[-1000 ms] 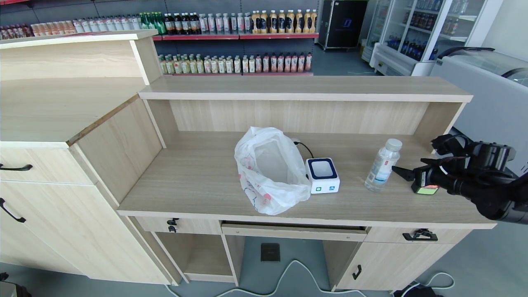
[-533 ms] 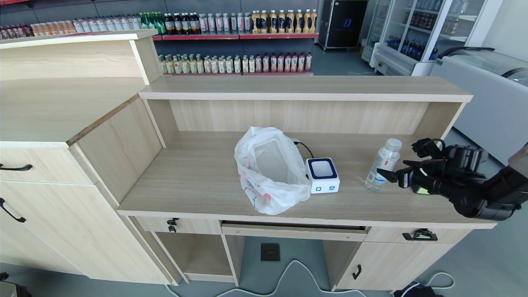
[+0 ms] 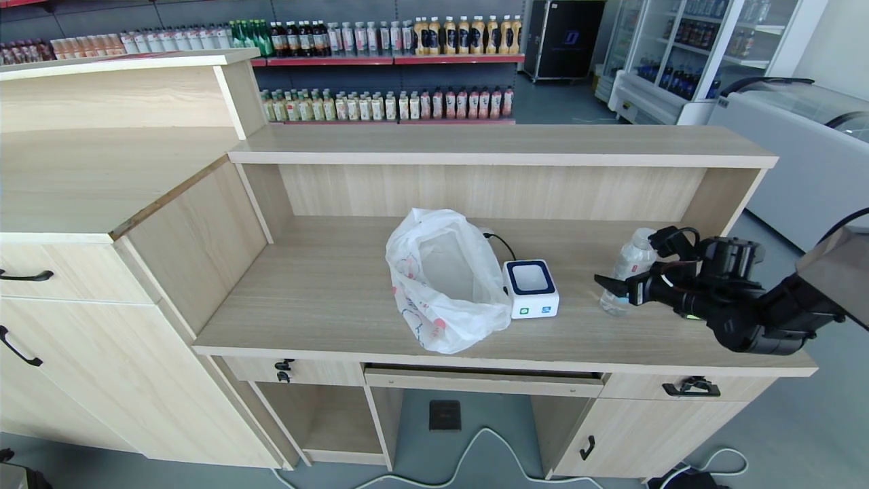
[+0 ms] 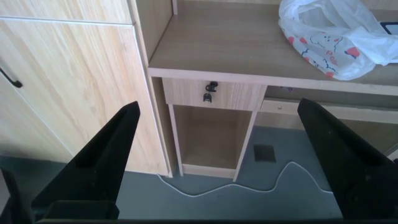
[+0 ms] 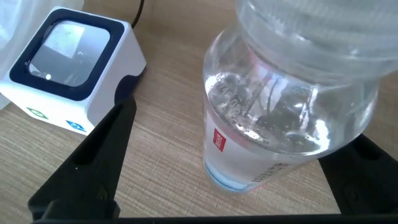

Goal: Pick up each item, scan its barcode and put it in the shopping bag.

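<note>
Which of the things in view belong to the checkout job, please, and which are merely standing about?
Job: water bottle, scanner, shopping bag, right pincer open around the bottle.
Standing about: shelved drinks, fridges, drawer.

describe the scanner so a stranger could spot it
On the wooden counter, find the white plastic shopping bag. Right beside it, on the robot's right, sits the scanner: a small white cube with a dark-rimmed top, unlike the tall clear bottle.

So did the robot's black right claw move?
Yes. The black right gripper slid toward the clear plastic water bottle, nearer the white box scanner on the wooden counter.
</note>
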`<state>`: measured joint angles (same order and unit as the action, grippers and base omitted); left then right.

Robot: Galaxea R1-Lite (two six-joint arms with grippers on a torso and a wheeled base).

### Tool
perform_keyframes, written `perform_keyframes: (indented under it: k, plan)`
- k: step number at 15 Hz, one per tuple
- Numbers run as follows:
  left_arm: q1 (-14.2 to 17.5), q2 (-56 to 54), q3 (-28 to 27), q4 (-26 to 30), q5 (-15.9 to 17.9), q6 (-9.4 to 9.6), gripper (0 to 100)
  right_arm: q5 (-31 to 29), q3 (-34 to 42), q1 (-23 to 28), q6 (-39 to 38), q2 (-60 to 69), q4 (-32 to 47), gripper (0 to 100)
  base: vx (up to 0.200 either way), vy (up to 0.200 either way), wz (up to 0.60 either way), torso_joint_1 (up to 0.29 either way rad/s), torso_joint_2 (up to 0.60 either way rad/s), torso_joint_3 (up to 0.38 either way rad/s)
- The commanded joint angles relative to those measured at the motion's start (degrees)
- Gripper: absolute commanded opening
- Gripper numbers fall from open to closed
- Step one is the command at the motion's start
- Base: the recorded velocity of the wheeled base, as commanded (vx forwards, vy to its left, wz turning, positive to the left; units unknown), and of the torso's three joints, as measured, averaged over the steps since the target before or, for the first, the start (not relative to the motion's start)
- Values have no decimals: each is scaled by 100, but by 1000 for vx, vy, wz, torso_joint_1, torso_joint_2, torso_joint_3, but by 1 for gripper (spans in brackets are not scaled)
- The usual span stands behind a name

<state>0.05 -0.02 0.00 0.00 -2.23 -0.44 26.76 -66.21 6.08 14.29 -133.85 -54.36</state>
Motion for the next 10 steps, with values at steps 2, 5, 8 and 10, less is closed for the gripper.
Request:
perform_keyframes:
  k: [2,5,8,10]
  plan:
    - [4,2,0,0,-5,-9,100,5,-85,-37,13,-97,4,100,0,0,0,0,0,0]
    - [4,2,0,0,-5,0,100,5,-208,-46,21,-167,4,100,0,0,0,0,0,0]
    - [4,2,0,0,-5,-9,100,5,-305,-46,13,-167,4,0,0,0,0,0,0,0]
    - [4,2,0,0,-5,-9,100,5,-314,-37,13,-194,4,0,0,0,0,0,0,0]
